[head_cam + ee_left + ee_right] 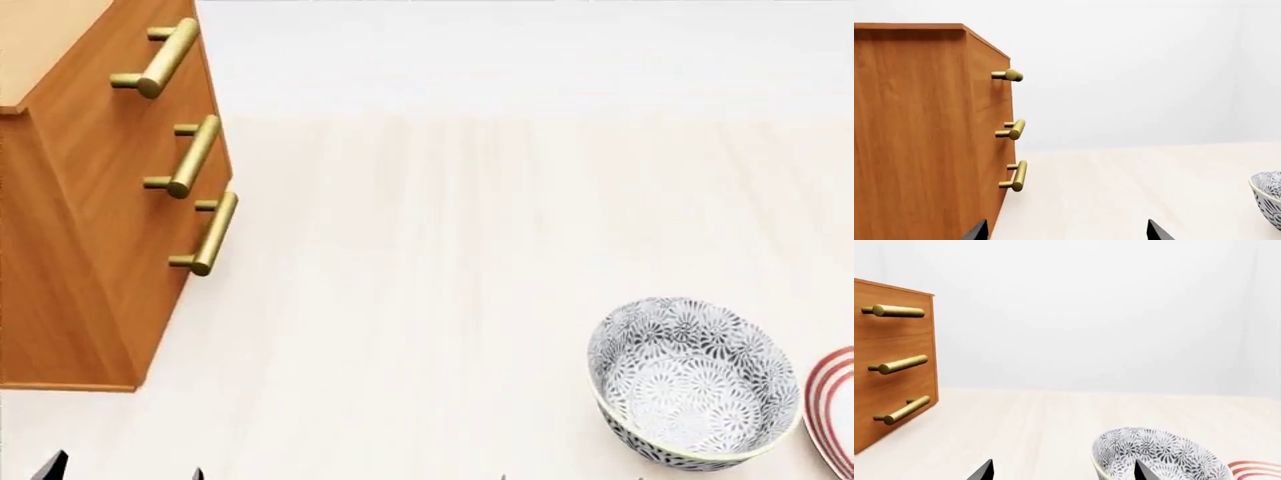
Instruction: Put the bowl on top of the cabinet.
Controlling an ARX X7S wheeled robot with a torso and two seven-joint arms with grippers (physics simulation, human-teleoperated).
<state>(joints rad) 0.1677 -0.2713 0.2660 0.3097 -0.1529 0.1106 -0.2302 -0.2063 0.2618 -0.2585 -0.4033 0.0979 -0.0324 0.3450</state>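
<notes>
The bowl (694,385), deep and white with a dense grey-black floral pattern, stands upright on the pale table at the lower right of the head view. The orange-brown cabinet (94,200) with three brass bar handles stands at the far left. My right gripper (1063,472) is open and empty; one fingertip (1144,471) shows in front of the bowl (1167,452), the other over bare table. My left gripper (1067,234) is open and empty, near the cabinet (921,135)'s front corner, with the bowl (1269,197) far off to its side. Only the dark fingertips show.
A flat white plate with red rings (834,410) lies just right of the bowl, and its edge shows beside the bowl in the right wrist view (1254,471). The pale wooden table (427,250) stretches between cabinet and bowl. A plain white wall lies behind.
</notes>
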